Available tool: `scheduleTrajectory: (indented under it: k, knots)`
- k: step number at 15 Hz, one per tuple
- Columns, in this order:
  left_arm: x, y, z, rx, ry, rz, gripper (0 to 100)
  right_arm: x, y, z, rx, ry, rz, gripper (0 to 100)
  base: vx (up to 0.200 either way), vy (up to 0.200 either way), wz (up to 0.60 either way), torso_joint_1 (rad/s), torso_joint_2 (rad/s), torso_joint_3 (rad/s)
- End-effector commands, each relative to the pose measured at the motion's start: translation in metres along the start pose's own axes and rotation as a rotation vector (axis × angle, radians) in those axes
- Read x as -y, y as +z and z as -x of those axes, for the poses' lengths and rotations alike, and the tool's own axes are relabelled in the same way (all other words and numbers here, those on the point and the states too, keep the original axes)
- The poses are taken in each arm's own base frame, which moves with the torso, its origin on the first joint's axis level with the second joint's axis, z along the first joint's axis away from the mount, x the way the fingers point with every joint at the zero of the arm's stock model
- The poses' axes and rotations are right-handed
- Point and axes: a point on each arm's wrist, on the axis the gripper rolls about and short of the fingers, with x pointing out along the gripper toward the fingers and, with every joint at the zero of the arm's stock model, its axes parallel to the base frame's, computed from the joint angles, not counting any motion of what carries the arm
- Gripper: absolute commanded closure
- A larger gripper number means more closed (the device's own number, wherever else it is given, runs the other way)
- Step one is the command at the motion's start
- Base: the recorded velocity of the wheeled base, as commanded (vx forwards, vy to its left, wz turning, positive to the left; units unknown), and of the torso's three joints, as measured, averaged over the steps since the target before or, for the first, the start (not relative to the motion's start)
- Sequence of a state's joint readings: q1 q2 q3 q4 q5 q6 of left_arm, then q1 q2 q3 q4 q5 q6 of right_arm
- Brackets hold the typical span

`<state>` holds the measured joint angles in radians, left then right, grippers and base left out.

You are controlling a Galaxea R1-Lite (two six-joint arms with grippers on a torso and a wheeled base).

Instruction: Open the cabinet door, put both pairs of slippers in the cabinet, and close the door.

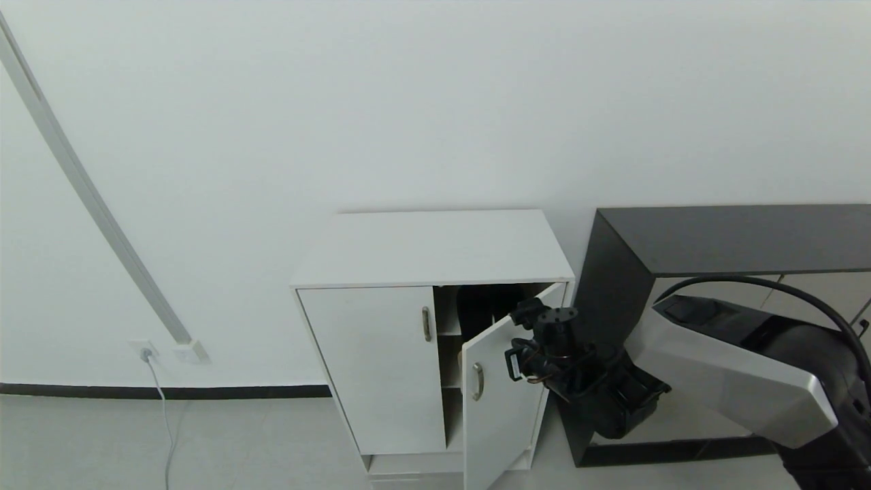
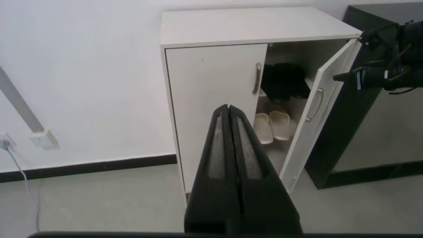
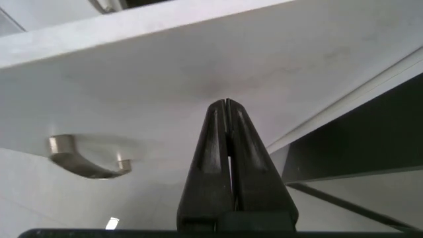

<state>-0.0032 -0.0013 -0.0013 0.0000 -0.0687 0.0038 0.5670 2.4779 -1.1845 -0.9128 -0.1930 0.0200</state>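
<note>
Both pairs appear to be in the cabinet (image 1: 435, 248) already: the dark slippers (image 2: 285, 80) are on the upper shelf and the pale slippers (image 2: 272, 125) on the shelf below, so closing the door looks like the only step left. The right door (image 1: 500, 408) stands partly open. The right hand (image 1: 525, 313) has its fingers pressed together, holding nothing, with the tip against the door's outer face near the top edge and above the door handle (image 1: 478, 381). The main risk is that narrow tip skating across the smooth white panel and slipping off the top or the free edge, which would leave the door ajar. Pushing high on the door could also swing it shut hard enough to bounce back open. The black sideboard (image 1: 735, 235) stands just beside the hinge side, so the right arm has little room and could scrape it as the arm follows the door round. Whether any slipper pokes past the shelf front cannot be told; if one does, the door would jam on it. The left hand (image 2: 229, 112) is likewise shut and empty, hanging well back from the cabinet. The left door (image 1: 371, 367) is closed. The cabinet stands on a pale grey floor (image 1: 204, 442) against a plain white wall (image 1: 340, 102) with a dark skirting strip, a slanting conduit (image 1: 88, 190) and a wall socket (image 1: 144, 352) with a cable plugged in.
</note>
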Motion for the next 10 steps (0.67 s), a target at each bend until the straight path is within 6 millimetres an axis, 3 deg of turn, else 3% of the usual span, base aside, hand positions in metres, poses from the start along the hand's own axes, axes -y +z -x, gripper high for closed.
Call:
scheduleTrajectory:
  k: [1, 10]
  knots:
    - [0.0, 0.0, 0.0, -0.001, 0.0, 0.001, 100, 0.004, 0.002, -0.005, 0.006, -0.01, -0.005, 100, 0.0, 0.0, 0.0, 0.0, 0.0, 0.0]
    - [0.0, 0.0, 0.0, -0.001, -0.002, 0.001, 100, 0.008, 0.014, -0.016, 0.013, -0.024, -0.011, 100, 0.0, 0.0, 0.0, 0.0, 0.0, 0.0]
